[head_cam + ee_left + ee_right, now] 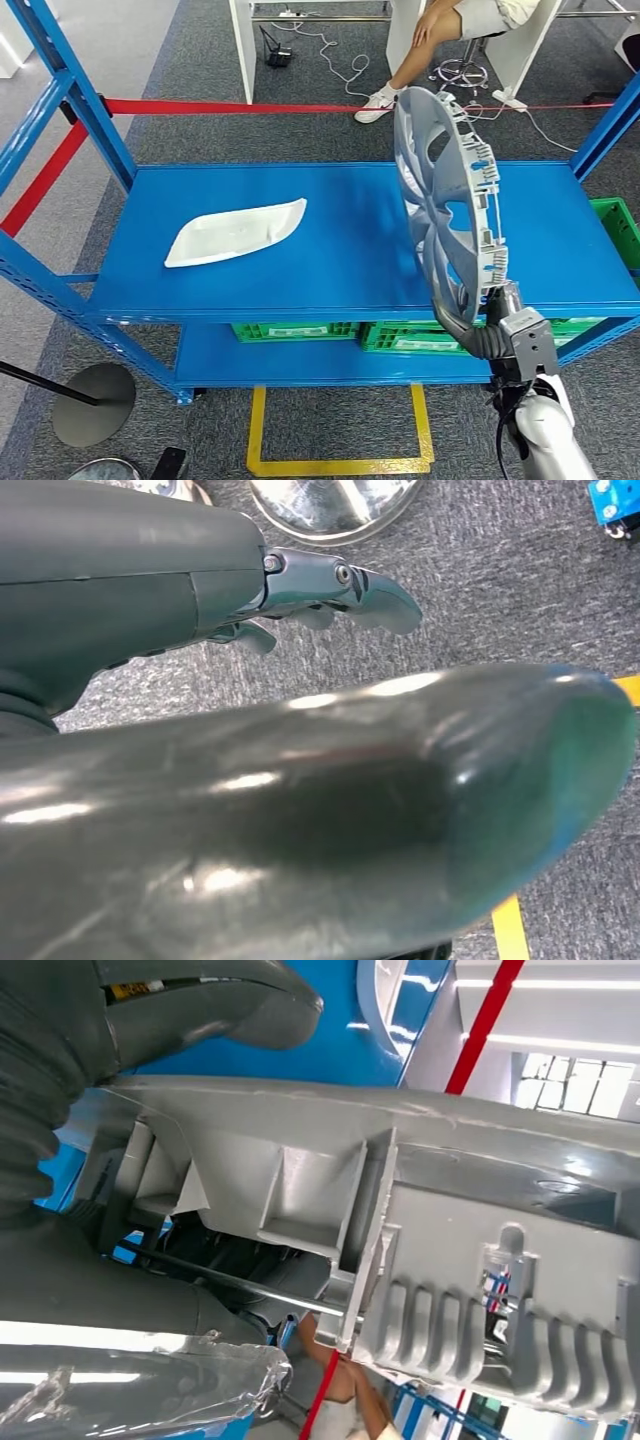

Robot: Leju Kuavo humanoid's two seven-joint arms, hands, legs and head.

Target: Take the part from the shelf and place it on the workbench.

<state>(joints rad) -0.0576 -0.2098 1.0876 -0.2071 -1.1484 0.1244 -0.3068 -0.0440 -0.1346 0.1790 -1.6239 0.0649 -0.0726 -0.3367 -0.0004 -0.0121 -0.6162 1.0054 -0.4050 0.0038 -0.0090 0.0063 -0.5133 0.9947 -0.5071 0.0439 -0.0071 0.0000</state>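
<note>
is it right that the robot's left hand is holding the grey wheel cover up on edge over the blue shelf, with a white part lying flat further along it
Not quite: the right hand holds the grey wheel cover, as the head view shows. The left hand hangs over the floor, holding nothing. The rest stands: the cover is up on edge over the blue shelf, and the white part lies flat further along.

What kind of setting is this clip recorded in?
Probably a workshop or factory test area: a blue steel shelf rack, green parts crates under it, yellow floor marking, and a grey wheel cover.
</note>
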